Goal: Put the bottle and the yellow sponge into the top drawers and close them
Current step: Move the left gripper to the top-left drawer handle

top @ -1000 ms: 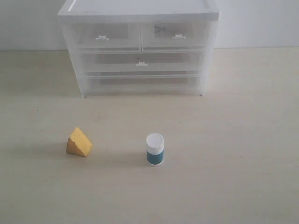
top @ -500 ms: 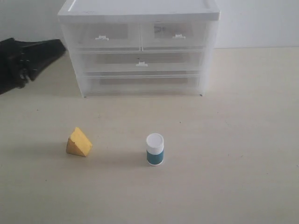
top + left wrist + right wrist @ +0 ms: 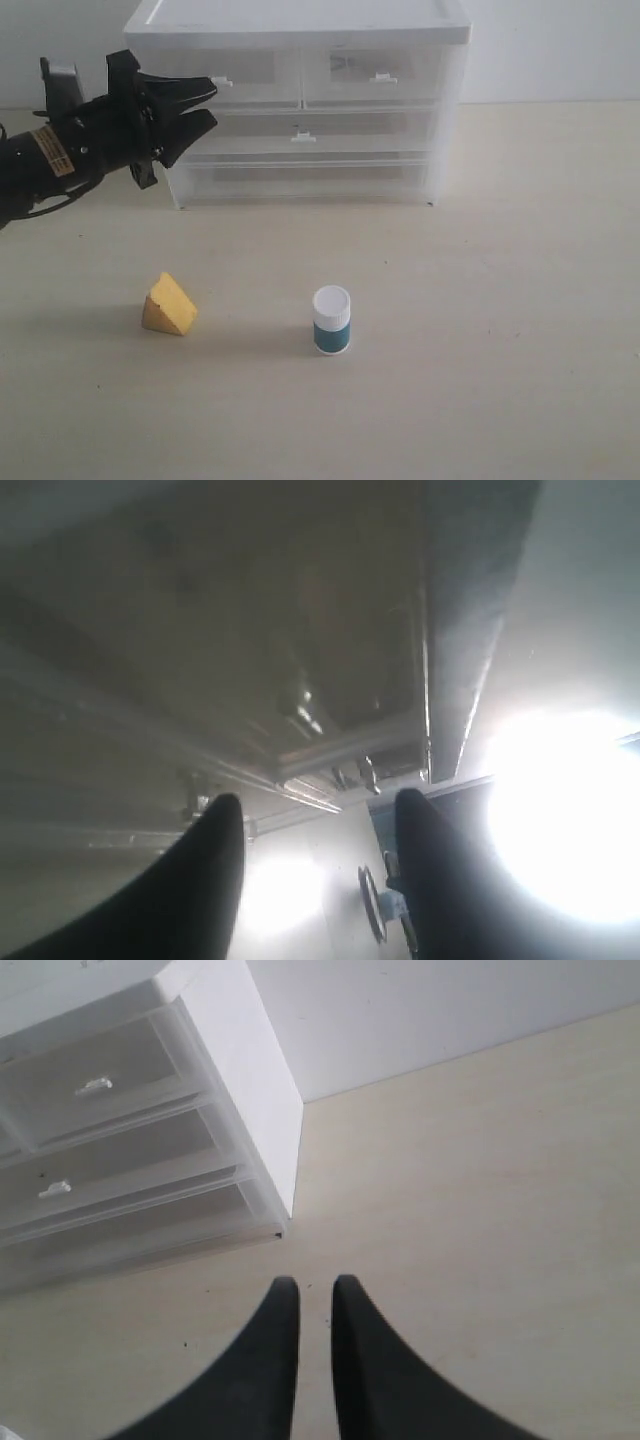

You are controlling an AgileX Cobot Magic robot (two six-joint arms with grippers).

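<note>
The bottle, white-capped with a teal band, stands upright on the table in front of the cabinet. Left of it lies the yellow sponge, a wedge resting apart from everything. Both top drawers, left and right, are pushed in. My left gripper hovers open at the cabinet's upper left corner, holding nothing; its wrist view shows the left gripper against blurred glare. My right gripper is shut and empty above bare table, beside the right top drawer; it is outside the exterior view.
The white drawer cabinet stands at the back against the wall, with two full-width drawers below the top pair. Its right side panel faces the right arm. The table is pale wood.
The left arm has come in from the left and moved right, up to the cabinet's corner, and its jaws have opened. The bottle, sponge and drawers have stayed put.
</note>
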